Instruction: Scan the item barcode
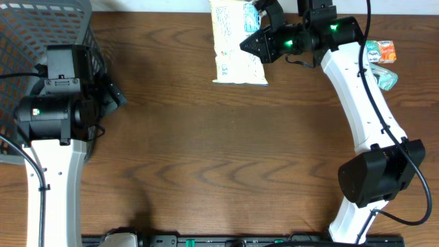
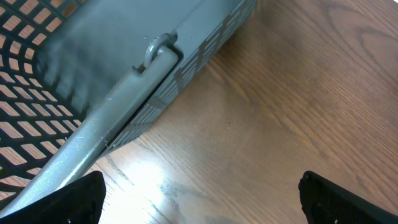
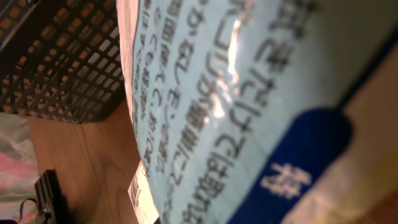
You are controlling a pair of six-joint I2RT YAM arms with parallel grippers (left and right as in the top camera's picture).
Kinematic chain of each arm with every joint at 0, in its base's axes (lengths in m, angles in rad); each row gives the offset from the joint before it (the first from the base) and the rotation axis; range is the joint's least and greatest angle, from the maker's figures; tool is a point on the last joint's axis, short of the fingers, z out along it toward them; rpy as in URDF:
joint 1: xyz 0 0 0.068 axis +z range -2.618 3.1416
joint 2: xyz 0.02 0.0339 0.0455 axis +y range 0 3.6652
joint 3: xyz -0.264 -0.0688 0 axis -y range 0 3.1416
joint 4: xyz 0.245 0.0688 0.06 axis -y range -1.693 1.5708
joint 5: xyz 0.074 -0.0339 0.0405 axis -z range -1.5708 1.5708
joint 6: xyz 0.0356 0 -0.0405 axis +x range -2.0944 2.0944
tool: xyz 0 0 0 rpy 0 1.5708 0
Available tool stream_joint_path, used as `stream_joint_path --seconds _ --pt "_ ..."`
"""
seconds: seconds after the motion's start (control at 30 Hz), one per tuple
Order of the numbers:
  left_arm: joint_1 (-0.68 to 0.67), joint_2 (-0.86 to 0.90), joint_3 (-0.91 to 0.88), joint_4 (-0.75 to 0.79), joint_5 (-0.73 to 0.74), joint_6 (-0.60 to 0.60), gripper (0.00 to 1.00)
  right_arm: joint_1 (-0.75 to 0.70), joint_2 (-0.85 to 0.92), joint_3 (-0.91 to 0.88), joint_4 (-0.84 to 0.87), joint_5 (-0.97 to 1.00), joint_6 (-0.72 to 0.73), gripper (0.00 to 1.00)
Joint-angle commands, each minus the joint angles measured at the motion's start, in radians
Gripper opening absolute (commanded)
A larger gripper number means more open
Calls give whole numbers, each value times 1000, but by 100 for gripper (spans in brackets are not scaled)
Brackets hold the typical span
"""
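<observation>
Your right pincer (image 1: 252, 34) is closed at the right edge of the snack bag (image 1: 233, 41). I judge it grips that edge, likely so you can turn the printed faces about for the barcode. The bag sits at the far side of the surface (image 1: 206, 151), centre-right, top cut off by the frame. Actual contact is hidden: in the wrist view the bag (image 3: 236, 106) fills most of the frame, blurred, no fingers showing. Text is legible only as print, and no barcode can be made out. The pale patch low on the bag is too blurred to call. A dark device with a cable (image 3: 46, 193) sits near the left of that view, maybe the scanner, can't tell. Your left pincer (image 2: 202, 202) is wide open and empty, parked just beside the grey basket (image 1: 41, 27) at far left, out of the way, likely waiting. Small packets (image 1: 381, 53) lie far right, untouched. Scan not yet done, by the look of it.
</observation>
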Motion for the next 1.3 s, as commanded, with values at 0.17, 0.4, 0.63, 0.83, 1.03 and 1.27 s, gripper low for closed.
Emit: stream_joint_path --seconds 0.17,0.4,0.63,0.83,1.03,1.27 --pt "8 4 -3 -3 -13 -16 98 5 -19 6 -12 55 8 1" --pt "8 4 -3 -3 -13 -16 98 16 -18 -35 -20 373 77 1" --pt "8 4 -3 -3 -13 -16 98 60 -18 -201 -19 1211 330 1" --pt "8 4 -3 -3 -13 -16 98 86 -16 -323 62 1422 330 1" --pt "8 4 -3 -3 -13 -16 98 131 10 -423 110 1442 304 1" --pt "8 4 -3 -3 -13 -16 98 265 60 -435 131 1339 192 14"
